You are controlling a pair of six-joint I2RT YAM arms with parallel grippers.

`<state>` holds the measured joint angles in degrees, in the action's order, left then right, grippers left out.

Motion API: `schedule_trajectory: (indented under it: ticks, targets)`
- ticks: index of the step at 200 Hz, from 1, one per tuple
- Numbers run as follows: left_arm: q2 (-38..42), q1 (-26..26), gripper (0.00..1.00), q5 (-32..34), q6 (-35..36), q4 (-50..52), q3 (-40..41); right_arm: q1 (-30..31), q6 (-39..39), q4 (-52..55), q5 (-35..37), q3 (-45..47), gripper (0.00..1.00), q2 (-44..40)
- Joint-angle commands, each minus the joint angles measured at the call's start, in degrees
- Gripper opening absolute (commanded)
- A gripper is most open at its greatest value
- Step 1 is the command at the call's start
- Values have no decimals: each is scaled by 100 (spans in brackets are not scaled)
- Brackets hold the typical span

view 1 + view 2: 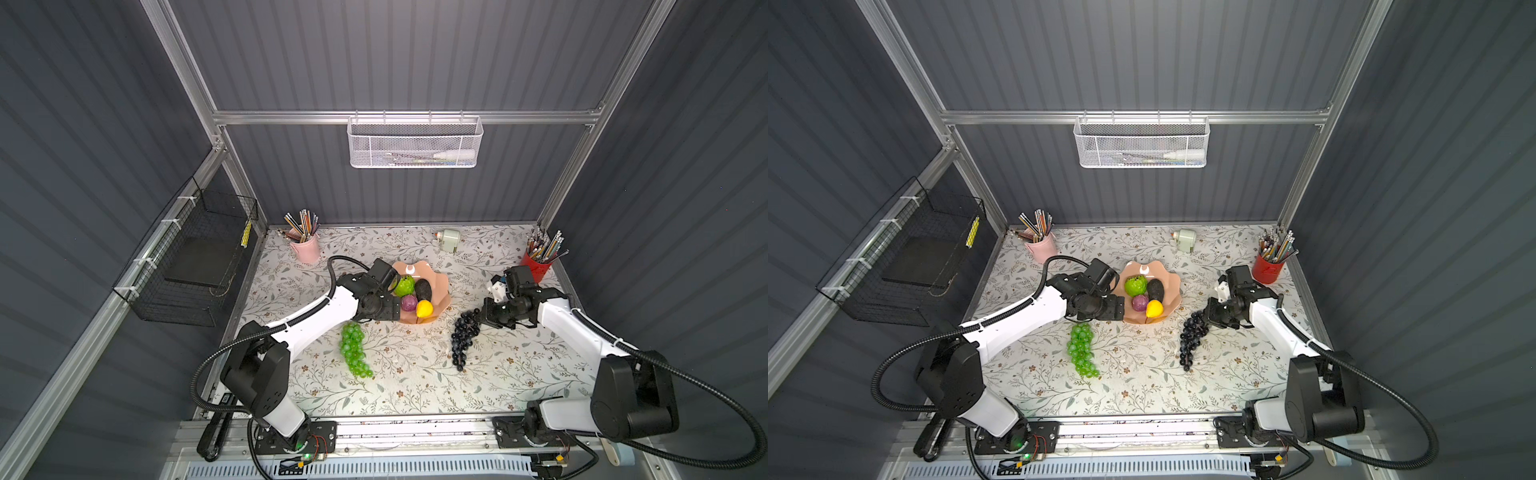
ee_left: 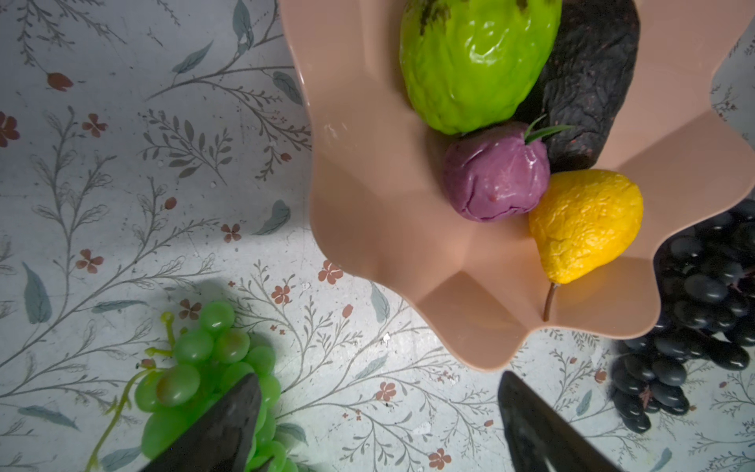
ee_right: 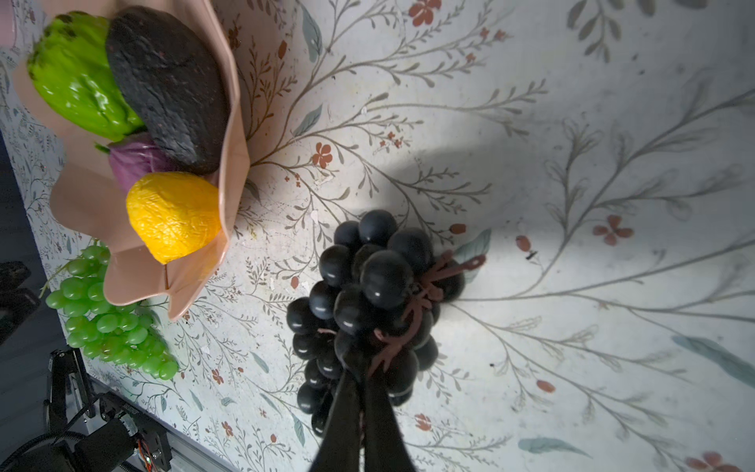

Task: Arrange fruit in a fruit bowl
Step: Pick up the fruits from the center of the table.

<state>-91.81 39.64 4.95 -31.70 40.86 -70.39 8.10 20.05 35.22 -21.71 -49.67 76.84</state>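
Observation:
The salmon-pink fruit bowl holds a lime-green fruit, a dark avocado, a small purple fruit and a small yellow fruit. A green grape bunch lies in front of the bowl's left side. My left gripper hangs open between that bunch and the bowl's rim, holding nothing. The dark grape bunch lies to the right of the bowl. My right gripper is shut on its stem end.
A pink pencil cup stands at the back left and a red pencil cup at the back right, close behind the right wrist. A small grey-green cylinder lies at the back. A black wire basket hangs on the left wall.

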Motion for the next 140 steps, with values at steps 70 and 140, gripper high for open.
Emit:
schedule_trajectory:
  ticks: [70, 140]
  targets:
    - [122, -35, 91, 38, 48, 168, -282, 425, -184, 1483, 313, -1869, 0, -973]
    - [570, -35, 91, 308, -64, 256, -166, 743, -457, 2231, -467, -3856, 0, -374]
